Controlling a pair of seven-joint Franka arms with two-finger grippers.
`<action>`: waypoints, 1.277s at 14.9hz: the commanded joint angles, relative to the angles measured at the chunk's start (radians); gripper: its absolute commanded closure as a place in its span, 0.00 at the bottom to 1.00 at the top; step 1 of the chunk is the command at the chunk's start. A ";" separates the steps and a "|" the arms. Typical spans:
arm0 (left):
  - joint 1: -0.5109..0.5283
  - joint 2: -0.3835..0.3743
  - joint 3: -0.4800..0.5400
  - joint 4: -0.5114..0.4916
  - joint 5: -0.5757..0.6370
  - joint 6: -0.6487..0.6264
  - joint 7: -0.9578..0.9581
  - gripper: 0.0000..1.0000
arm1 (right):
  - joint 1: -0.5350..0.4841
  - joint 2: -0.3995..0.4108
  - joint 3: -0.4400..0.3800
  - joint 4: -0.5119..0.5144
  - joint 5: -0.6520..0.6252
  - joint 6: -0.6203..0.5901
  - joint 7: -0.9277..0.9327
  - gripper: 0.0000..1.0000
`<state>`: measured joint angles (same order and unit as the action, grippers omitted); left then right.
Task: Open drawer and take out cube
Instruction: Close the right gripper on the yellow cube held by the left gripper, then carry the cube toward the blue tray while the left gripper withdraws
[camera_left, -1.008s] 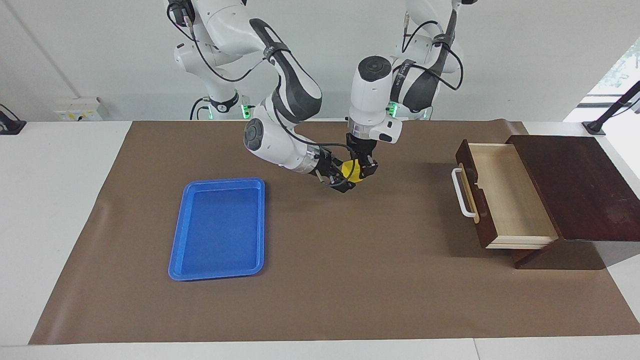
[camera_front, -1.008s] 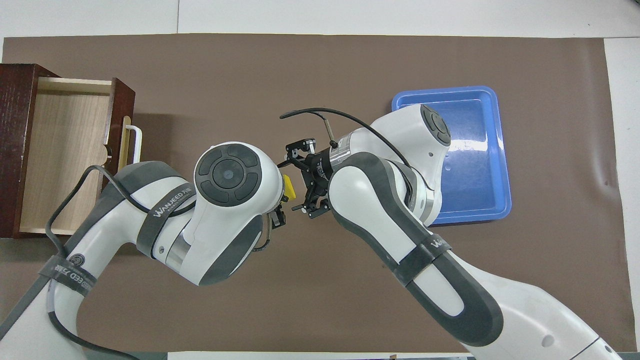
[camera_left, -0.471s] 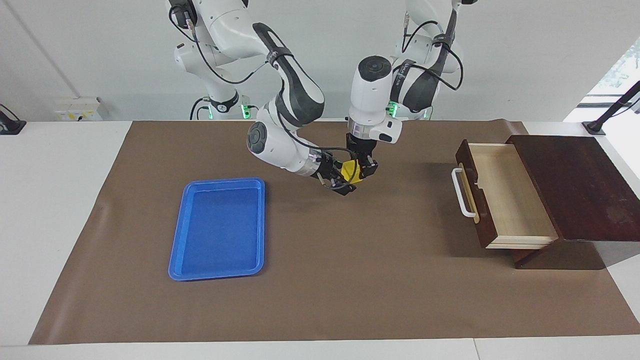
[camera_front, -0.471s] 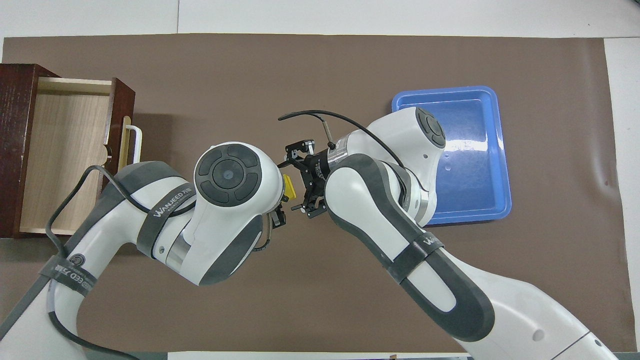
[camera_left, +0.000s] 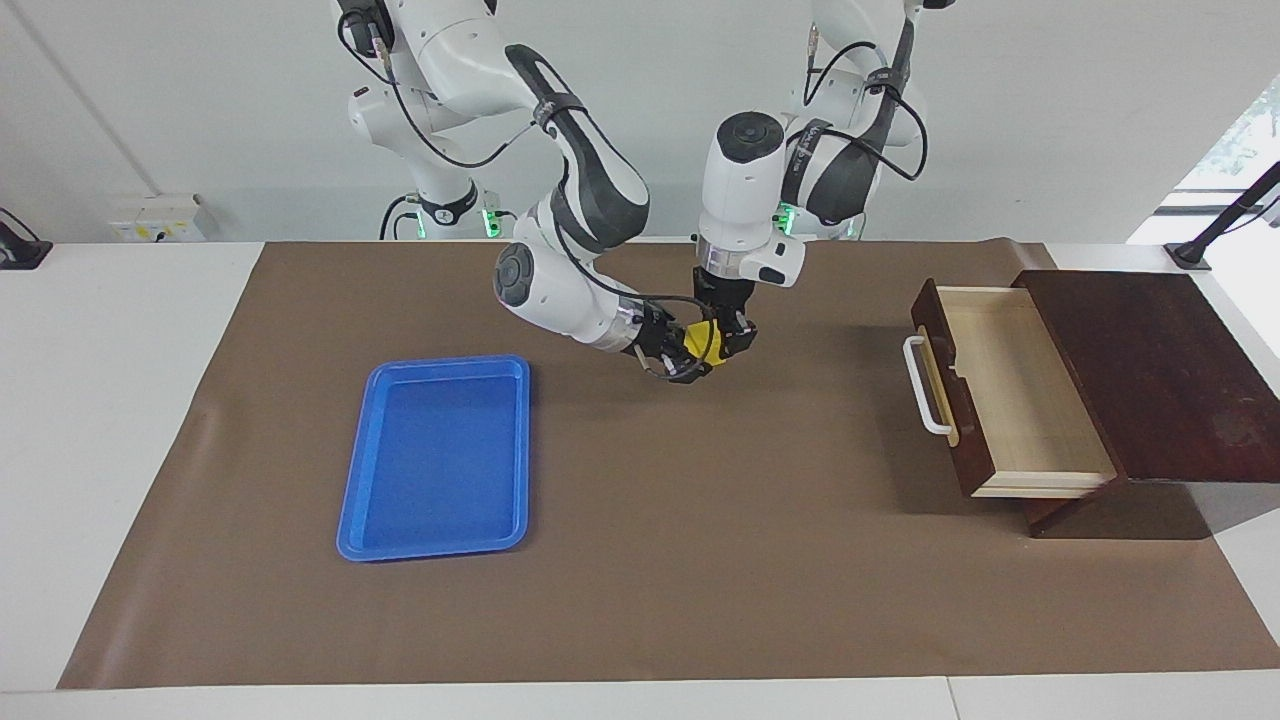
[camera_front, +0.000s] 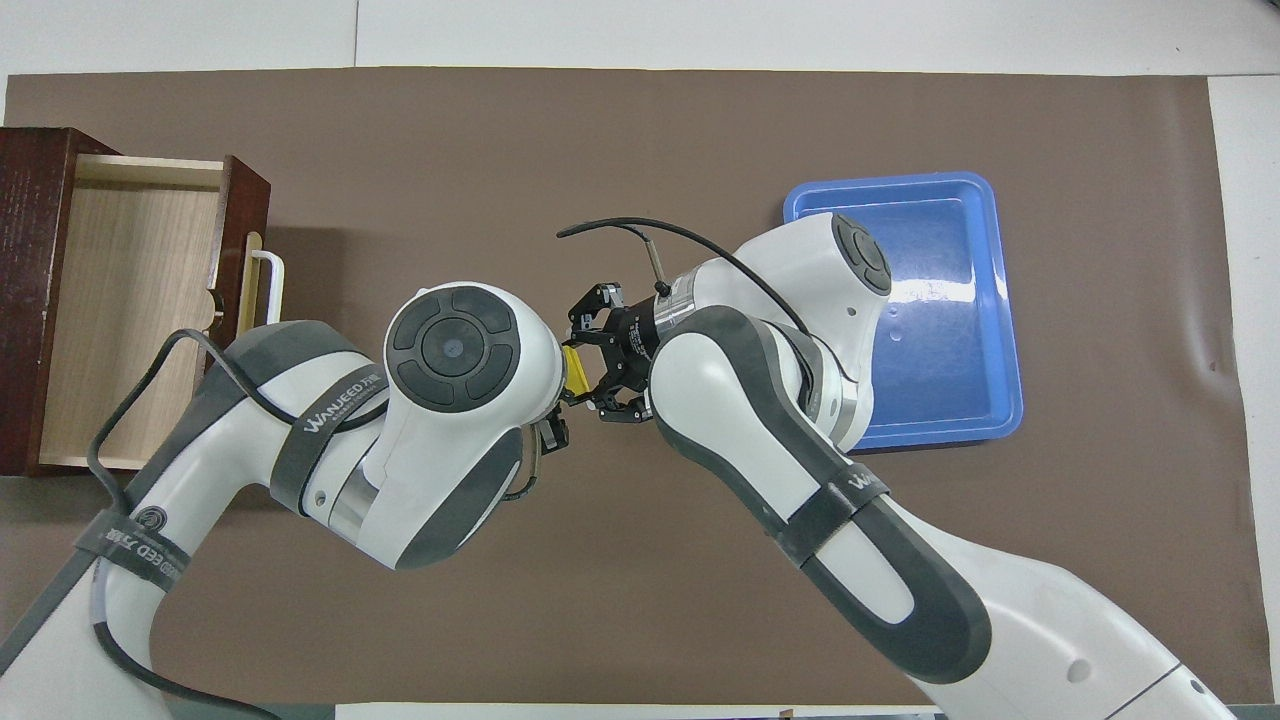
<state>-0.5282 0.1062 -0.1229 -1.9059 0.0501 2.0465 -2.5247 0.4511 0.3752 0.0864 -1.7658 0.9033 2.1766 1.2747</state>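
Note:
The yellow cube hangs in the air over the middle of the brown mat, between both grippers. My left gripper points straight down and is shut on the cube. My right gripper comes in sideways from the tray's end, and its fingers have closed on the cube too. In the overhead view the cube shows between the right gripper's fingers; the left wrist hides most of the left gripper. The drawer stands pulled open at the left arm's end, its pale inside bare.
A blue tray lies on the mat toward the right arm's end, with nothing in it. The dark wooden box holds the open drawer, whose white handle faces the mat's middle.
The right gripper's fingers, spread wide around the cube before, have closed in on it. The left gripper has held the cube nearly still over the mat's middle.

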 joint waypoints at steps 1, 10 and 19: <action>-0.012 -0.011 0.005 -0.021 -0.007 0.011 -0.017 1.00 | 0.001 -0.001 0.003 0.025 0.043 0.019 0.015 1.00; 0.114 -0.007 0.009 -0.019 0.030 -0.017 0.200 0.00 | -0.020 0.008 0.003 0.060 0.058 -0.008 0.015 1.00; 0.520 0.016 0.009 -0.016 0.073 0.023 0.835 0.00 | -0.192 0.011 -0.005 0.091 0.039 -0.162 0.014 1.00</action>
<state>-0.0810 0.1170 -0.0998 -1.9166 0.1060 2.0466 -1.8056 0.3229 0.3754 0.0779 -1.6995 0.9399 2.0701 1.2769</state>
